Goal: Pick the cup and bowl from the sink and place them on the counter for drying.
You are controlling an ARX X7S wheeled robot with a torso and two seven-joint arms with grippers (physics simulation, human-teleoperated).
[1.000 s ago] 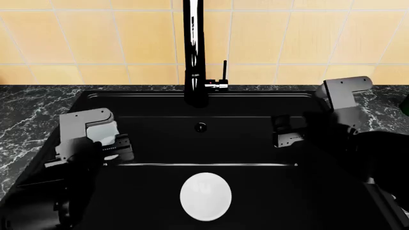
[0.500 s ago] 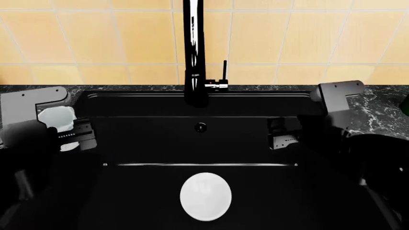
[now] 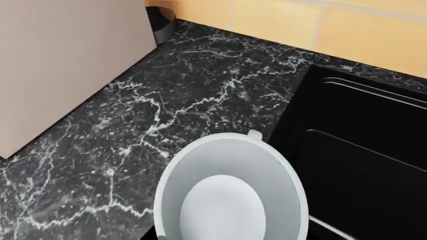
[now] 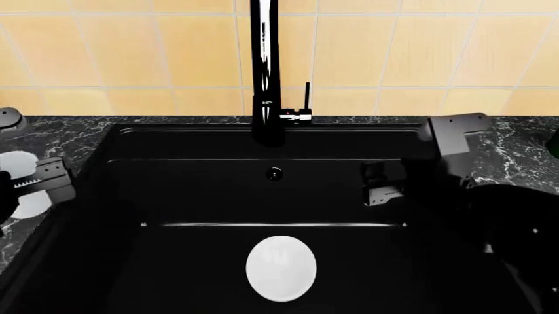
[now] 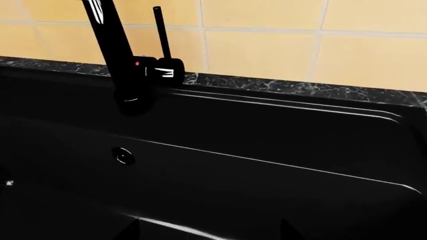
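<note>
The sink point(image 4: 279, 196) is flanked by the counter point(image 4: 52, 140). One bowl point(image 4: 281, 268) is seen on the basin floor, nearer the right gripper point(image 4: 378, 184), whose finger state cannot be told. One cup point(image 3: 230, 192) is held upright, clamped in the left gripper point(image 4: 35, 186), above the counter just beside the sink's left rim.

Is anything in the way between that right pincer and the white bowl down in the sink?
Nothing visible. The right pincer hangs over the sink, and the bowl lies nearer the front with only bare black basin floor between them. The faucet stands farther back, out of that path.
</note>
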